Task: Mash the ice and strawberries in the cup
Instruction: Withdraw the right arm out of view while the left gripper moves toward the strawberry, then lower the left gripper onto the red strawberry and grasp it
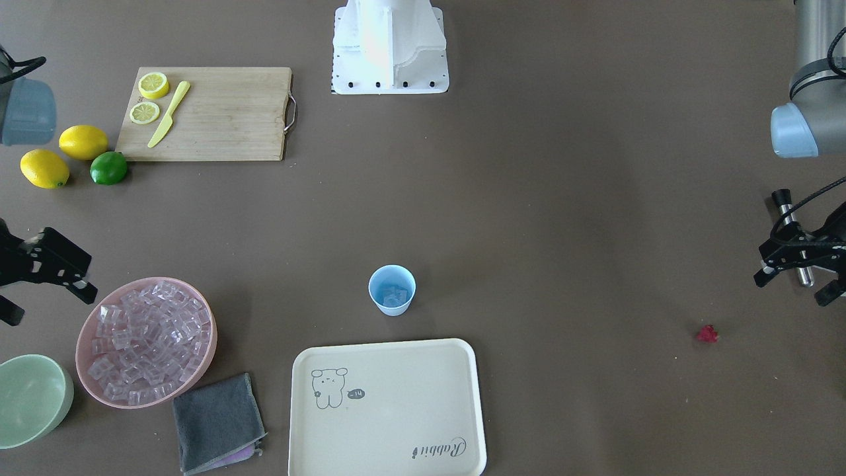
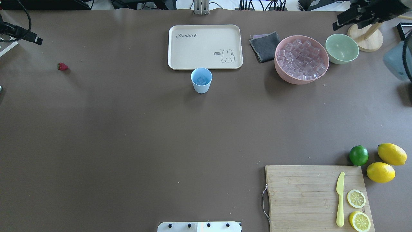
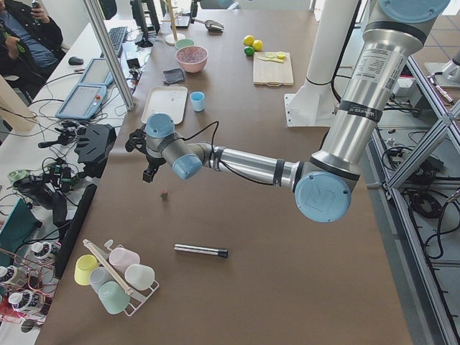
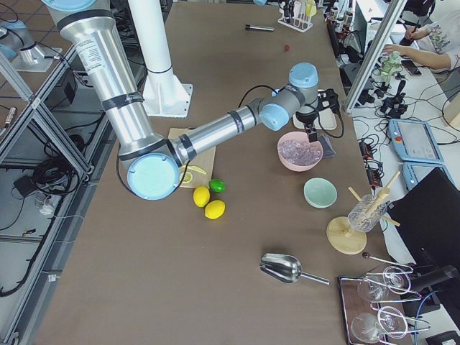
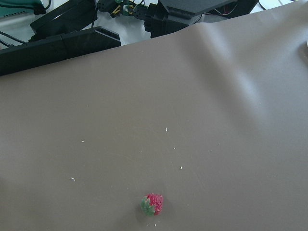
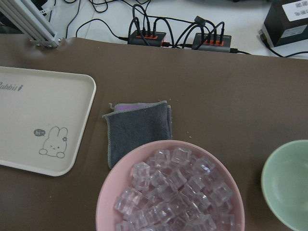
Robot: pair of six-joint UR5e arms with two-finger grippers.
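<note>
Two things matter here, and they sit well apart. The cup (image 1: 392,289) stands upright out in the open on the table (image 1: 529,198) with a few cubes of ice (image 1: 395,295) already in it. The strawberry (image 1: 707,334) lies on the bare table far off to the robot's left of the cup, so if you're checking, no berry has gone in yet.

The left gripper (image 1: 793,287) hangs above the table on that same far-left side of the cup, near the berry. Its fingers are spread apart with nothing between them, and its wrist camera looks down on the berry near the bottom edge of its view. A metal rod (image 3: 201,250) with a black end lies flat on the table, farther from the cup than the berry is.

The right gripper (image 1: 47,304) is out on the other side of the cup, hovering by the pink bowl (image 1: 198,301), and its fingers are also apart and empty. That bowl is heaped with more of the same cubes.

You've also got a cream tray (image 1: 396,410) just beside the cup on the side away from the robot's base. A grey cloth (image 1: 217,420) lies between the tray and the pink bowl, and a green bowl (image 1: 33,400) sits past the pink one, farther from the cup.
</note>
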